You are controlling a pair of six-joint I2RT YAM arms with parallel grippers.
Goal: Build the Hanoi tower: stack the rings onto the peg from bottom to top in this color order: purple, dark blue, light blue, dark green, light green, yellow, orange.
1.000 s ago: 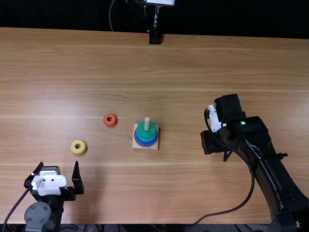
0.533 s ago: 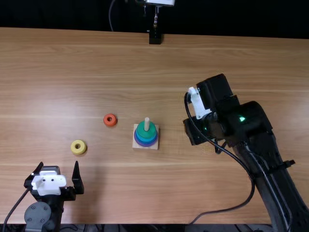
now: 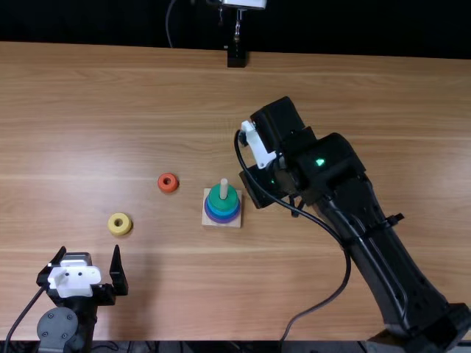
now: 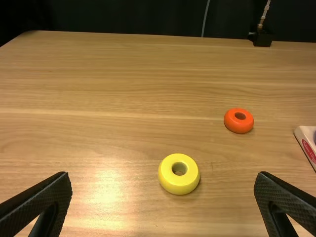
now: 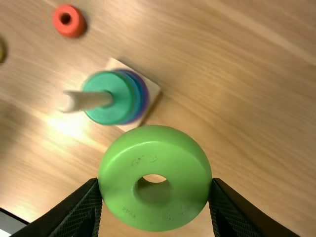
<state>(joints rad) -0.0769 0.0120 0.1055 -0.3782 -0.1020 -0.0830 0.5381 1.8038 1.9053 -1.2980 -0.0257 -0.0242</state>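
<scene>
On the wooden table (image 3: pixel 353 95), the right gripper (image 3: pixel 263 188) pinches the light green ring (image 5: pixel 116 182) just beside the base; the left gripper (image 3: pixel 89 250), at the near edge, has its fingers spread. The square base (image 3: pixel 207 220) carries the peg (image 3: pixel 224 188), with the purple ring (image 3: pixel 223 221) lowest, then blue rings (image 3: pixel 223 212) (dark green ring (image 3: pixel 213 197) uppermost). The yellow ring (image 4: pixel 178 186) lies near the left gripper, the smaller orange ring (image 4: pixel 239 127) nearer the base.

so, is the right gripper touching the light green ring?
Touching. Right wrist view: the right gripper has a fingertip against either side of the light green ring, no gap.
</scene>
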